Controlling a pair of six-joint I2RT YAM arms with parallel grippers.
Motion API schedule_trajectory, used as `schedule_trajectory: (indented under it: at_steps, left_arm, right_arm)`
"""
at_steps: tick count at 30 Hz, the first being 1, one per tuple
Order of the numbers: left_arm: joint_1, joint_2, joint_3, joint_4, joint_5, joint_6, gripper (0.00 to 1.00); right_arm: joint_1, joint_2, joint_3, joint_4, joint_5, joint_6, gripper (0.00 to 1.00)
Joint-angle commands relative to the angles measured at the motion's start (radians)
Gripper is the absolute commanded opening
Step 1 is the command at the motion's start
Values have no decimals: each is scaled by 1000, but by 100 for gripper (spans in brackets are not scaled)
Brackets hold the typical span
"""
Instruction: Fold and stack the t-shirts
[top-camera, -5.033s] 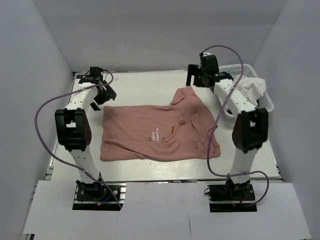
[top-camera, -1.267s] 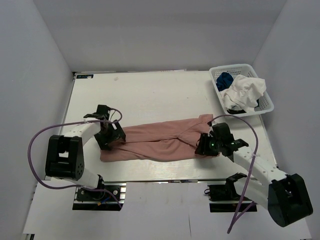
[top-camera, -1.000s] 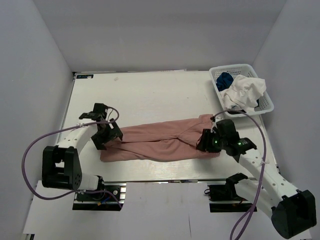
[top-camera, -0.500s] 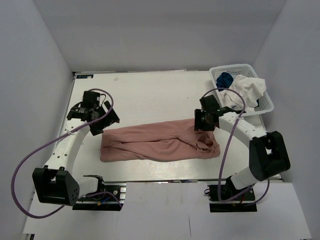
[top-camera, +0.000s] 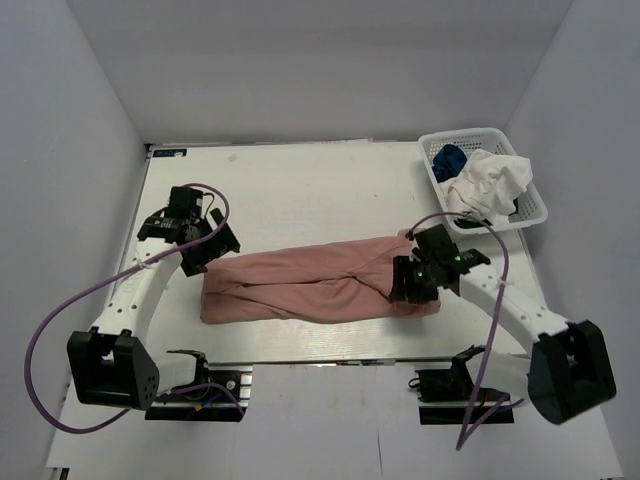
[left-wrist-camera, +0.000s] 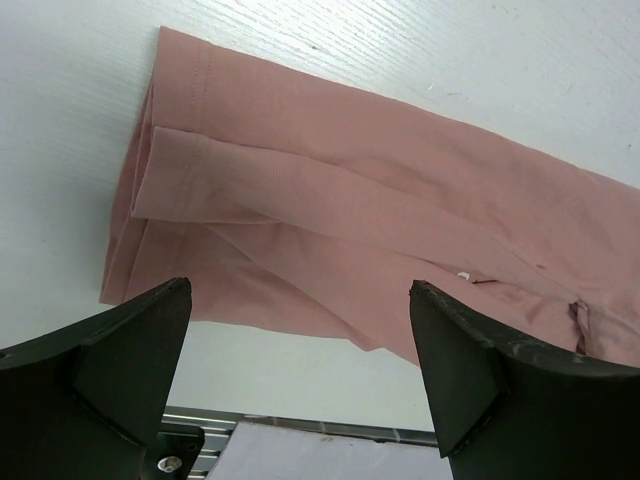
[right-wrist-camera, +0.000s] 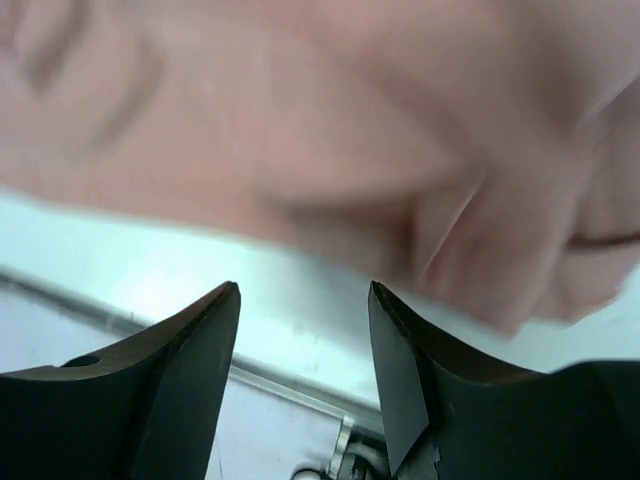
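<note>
The dusty-pink t-shirt (top-camera: 310, 283) lies folded into a long band across the middle of the table; it also shows in the left wrist view (left-wrist-camera: 380, 220) and, blurred, in the right wrist view (right-wrist-camera: 300, 130). My left gripper (top-camera: 208, 250) is open and empty, just off the band's left end. My right gripper (top-camera: 413, 283) is open and empty, low over the band's right end. The white t-shirt (top-camera: 490, 185) and the royal-blue t-shirt (top-camera: 449, 158) lie bunched in the white mesh basket (top-camera: 534, 208).
The basket stands at the table's back right corner. The table's front edge and metal rail (left-wrist-camera: 300, 425) show just beyond the pink band. Grey walls close in the left, back and right sides.
The pink shirt went from lying flat to folded into a long band. In the last half second my right gripper moved from the band's far right corner down to its right end; my left barely moved.
</note>
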Motion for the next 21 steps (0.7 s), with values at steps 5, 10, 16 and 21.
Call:
schedule_trajectory:
  at_steps: [5, 10, 16, 21]
  left_arm:
    - [-5, -3, -5, 28, -18, 23, 100]
    - [-5, -3, -5, 48, 20, 32, 100]
    - [-5, 17, -5, 67, 43, 41, 100]
    - [-5, 6, -5, 57, 43, 41, 100]
  right_arm:
    - [28, -178, -24, -121, -78, 3, 64]
    - [22, -134, 150, -41, 32, 32, 90]
    - [16, 88, 263, 26, 198, 45, 90]
    - [17, 211, 210, 104, 92, 45, 90]
